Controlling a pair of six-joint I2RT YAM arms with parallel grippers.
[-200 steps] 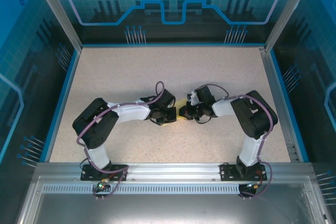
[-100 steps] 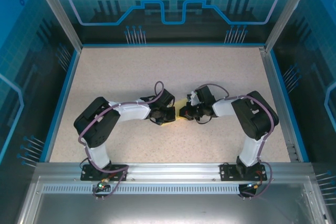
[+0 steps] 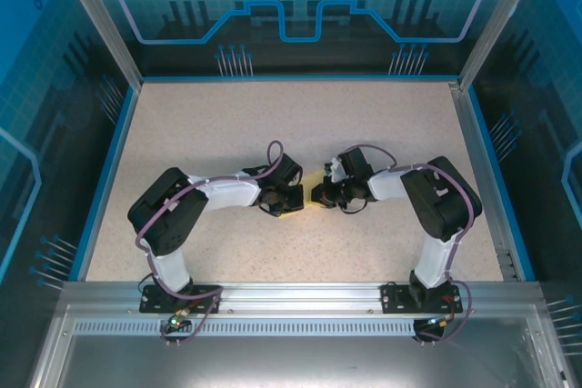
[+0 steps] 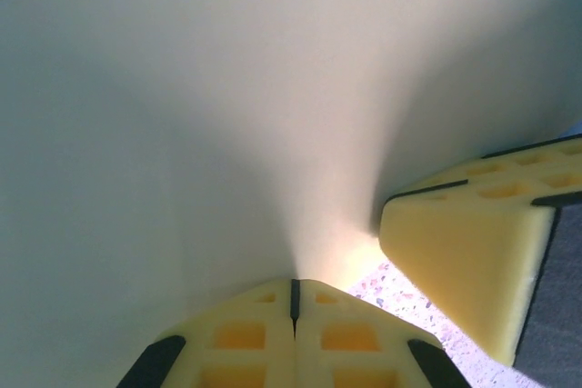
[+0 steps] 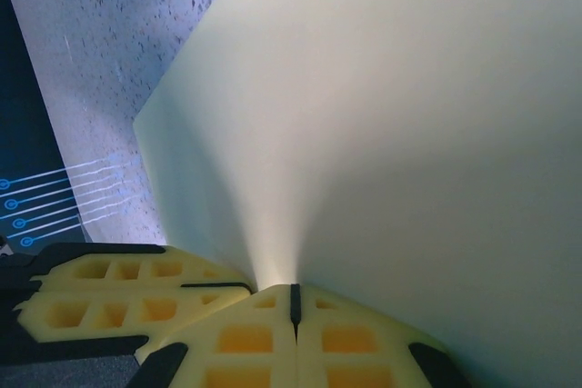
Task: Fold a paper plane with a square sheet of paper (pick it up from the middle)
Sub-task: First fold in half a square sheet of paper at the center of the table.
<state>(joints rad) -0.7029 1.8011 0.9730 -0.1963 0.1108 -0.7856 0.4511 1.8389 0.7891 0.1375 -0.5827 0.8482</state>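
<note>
Over the last second almost nothing moves. In the overhead view both arms keep the same bent poses, wrists meeting near the middle of the speckled beige table (image 3: 227,134), and only the left arm's elbow shifts a touch. The left gripper (image 4: 294,283) has its blocky yellow lattice fingers pressed flat together, clenched on the thin, matte, pale-yellow square sheet of paper (image 4: 227,106), which rises from the pinch and fans out wide. The right gripper (image 5: 294,288) is likewise clamped tight on the same sheet. Each wrist camera catches the other claw's yellow fingers just beside its own, so the two pinches sit close together on the paper. From above, only slivers of yellow peek out between and below the two heads, which puts the sheet at the table's centre, held between them. Whether it hangs clear of the surface or partly rests on it I cannot tell. A soft bend runs up from each pinch, but no sharp crease shows. I judge this stillness to be a pause in a two-handed hold, likely while a fold is set or pressed. The plane is far from shaped, and no pointed dart form is visible yet.
</note>
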